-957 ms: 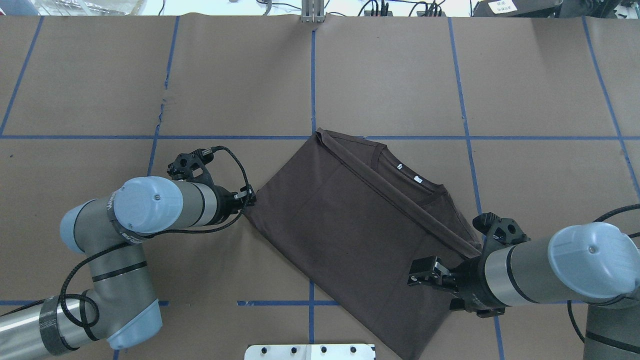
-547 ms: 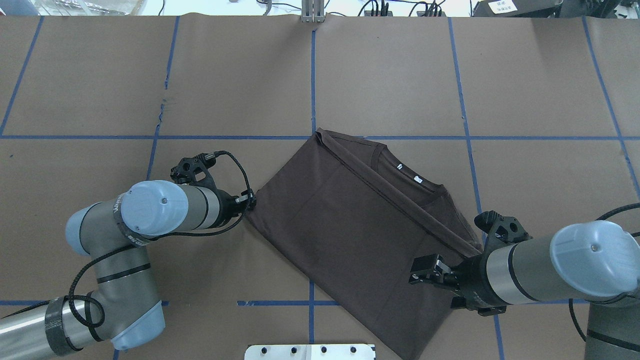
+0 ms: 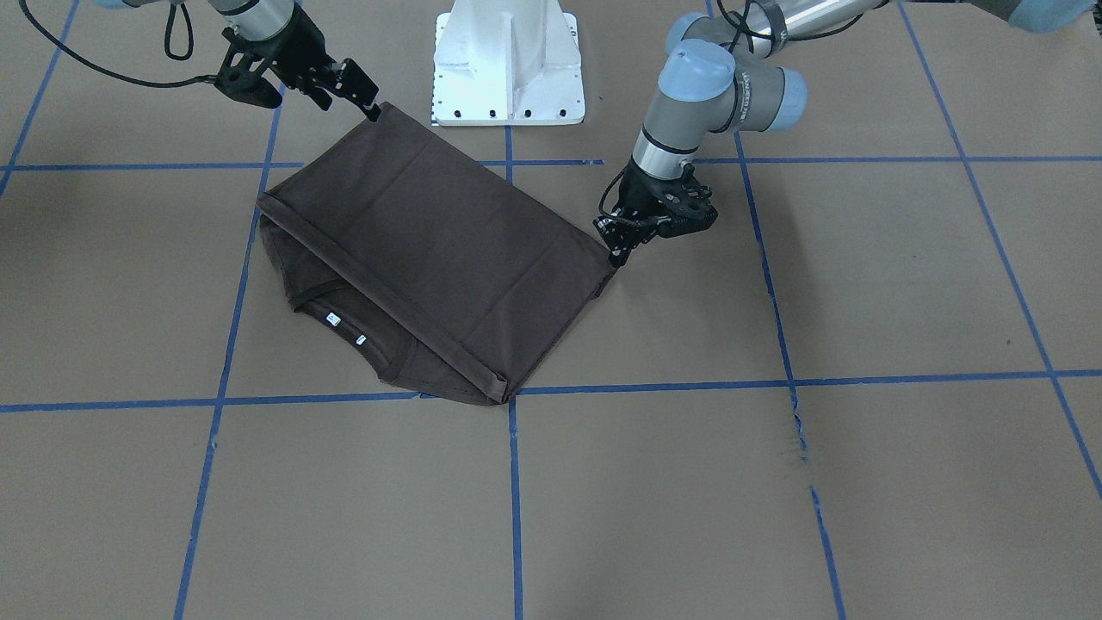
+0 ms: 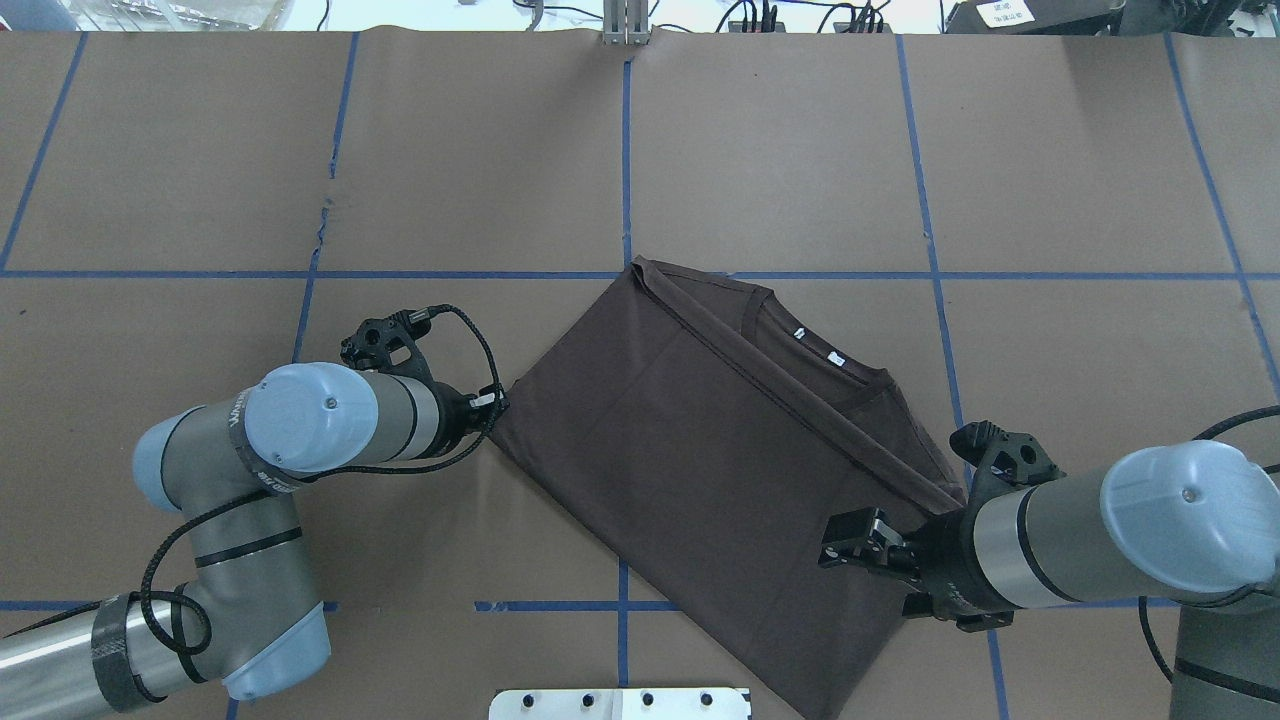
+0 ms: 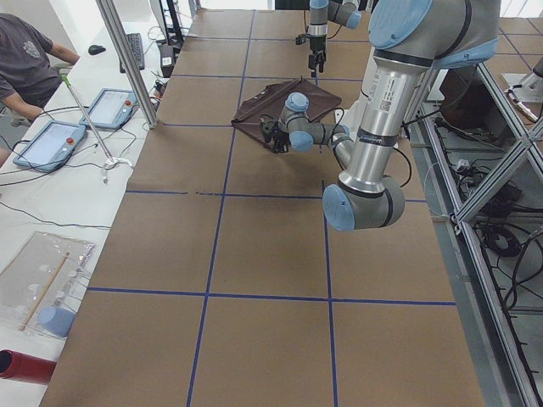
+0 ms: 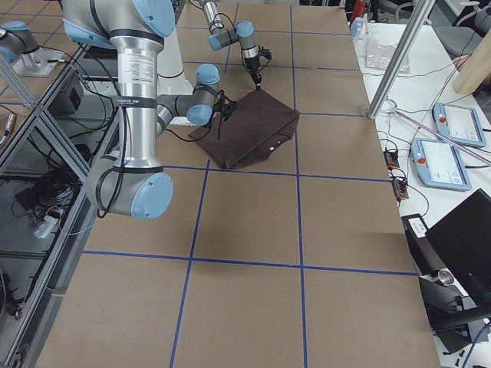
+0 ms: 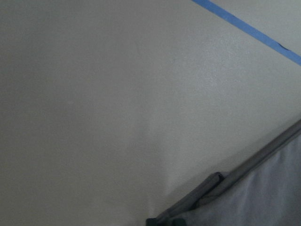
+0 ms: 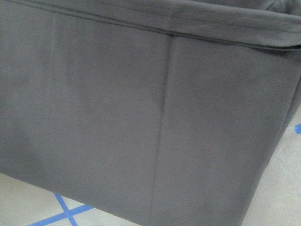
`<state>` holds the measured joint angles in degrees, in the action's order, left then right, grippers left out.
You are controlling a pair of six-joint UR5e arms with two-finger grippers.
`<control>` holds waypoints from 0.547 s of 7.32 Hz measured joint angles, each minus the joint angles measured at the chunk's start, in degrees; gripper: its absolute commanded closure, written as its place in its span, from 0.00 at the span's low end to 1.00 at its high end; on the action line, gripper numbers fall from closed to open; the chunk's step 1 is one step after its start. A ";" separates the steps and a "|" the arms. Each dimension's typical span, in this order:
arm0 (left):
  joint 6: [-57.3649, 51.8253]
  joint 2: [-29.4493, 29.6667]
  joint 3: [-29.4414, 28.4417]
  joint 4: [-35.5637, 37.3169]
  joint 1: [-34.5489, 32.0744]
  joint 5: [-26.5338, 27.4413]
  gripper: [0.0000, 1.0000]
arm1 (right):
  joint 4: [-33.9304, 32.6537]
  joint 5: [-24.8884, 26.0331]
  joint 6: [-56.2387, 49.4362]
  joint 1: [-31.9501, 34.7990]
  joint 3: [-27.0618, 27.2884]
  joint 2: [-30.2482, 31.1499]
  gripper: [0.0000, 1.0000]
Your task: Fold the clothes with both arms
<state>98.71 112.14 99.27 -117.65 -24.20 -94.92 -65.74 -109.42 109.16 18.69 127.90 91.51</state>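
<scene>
**Scene.** A dark grey-brown T-shirt, already folded once, lies askew on the paper-covered table, just in front of the robot's white pedestal. Its ribbed collar with small white neck tags faces away from the robot, and the folded edge faces the robot.

**Grippers.** The left gripper is down at the left end of that folded edge. Its tips are drawn narrow on the corner and appear to pinch the cloth. The right gripper hangs above the shirt near the other end of the edge and seems clear of the cloth. Its fingers stand wide apart.

**Step in hand, as I read it.** Both near corners are being secured for a second fold.
- The right gripper should come down on the corner itself, not on the middle of the panel, and take both layers.
- Both arms should then lift together and level, keeping the edge taut so the layers do not slide and the collar side does not drag.

**Against the view one second back.** The left arm has swung slightly inward. Its gripper has crept a little toward the robot at the corner. The right gripper and the shirt's outline are all but unchanged.
</scene>
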 measured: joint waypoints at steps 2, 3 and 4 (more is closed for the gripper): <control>0.03 0.00 0.94 0.03 -0.08 -0.40 1.00 | 0.00 0.00 0.00 0.00 -0.11 0.02 0.00; -0.20 -0.17 1.79 0.05 -0.25 -0.52 1.00 | 0.00 0.00 0.02 0.01 -0.11 -0.04 0.00; -1.36 -0.71 2.82 0.29 -0.75 -0.53 1.00 | 0.00 0.00 0.06 0.13 -0.10 -0.07 0.00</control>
<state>97.35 111.44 102.09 -117.37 -24.95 -95.45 -65.74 -109.42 109.22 18.83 127.80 91.44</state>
